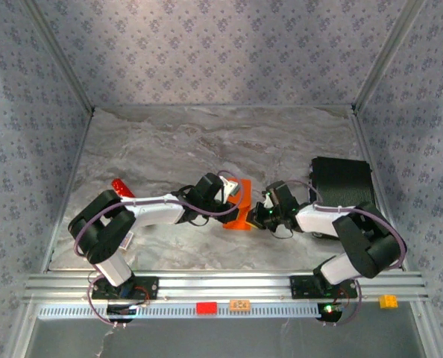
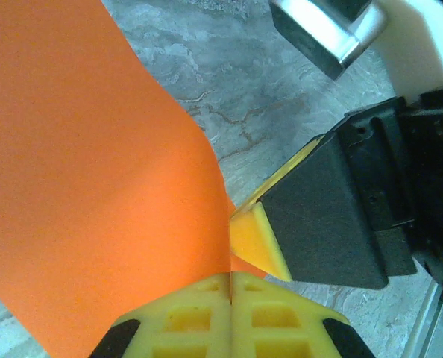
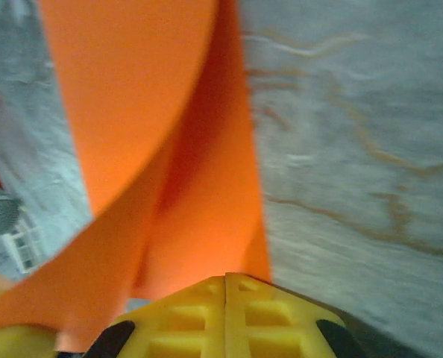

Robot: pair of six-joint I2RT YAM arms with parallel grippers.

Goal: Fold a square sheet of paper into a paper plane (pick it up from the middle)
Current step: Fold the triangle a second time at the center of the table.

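Near the middle of the counter, the square sheet of paper is held up off the marbled surface between the two arms, bent rather than flat. In the left wrist view the sheet spreads as a broad orange sweep up and to the left, its lower edge curving down into the seam of the left tool. That tool's yellow pads are pressed together, clamped on the paper's edge. Just to the right, a yellow pad of the right tool touches the same corner of the paper, backed by its black finger.

In the right wrist view the sheet rises from the right tool in two overlapping orange layers, one curling over the other. The pads here are also together, pinching the paper at its base.

From above, the left tool sits at the paper's upper left and the right tool at its right side, close to each other.

Well to the left, a red cylinder lies on the counter, and a black box sits behind the right arm
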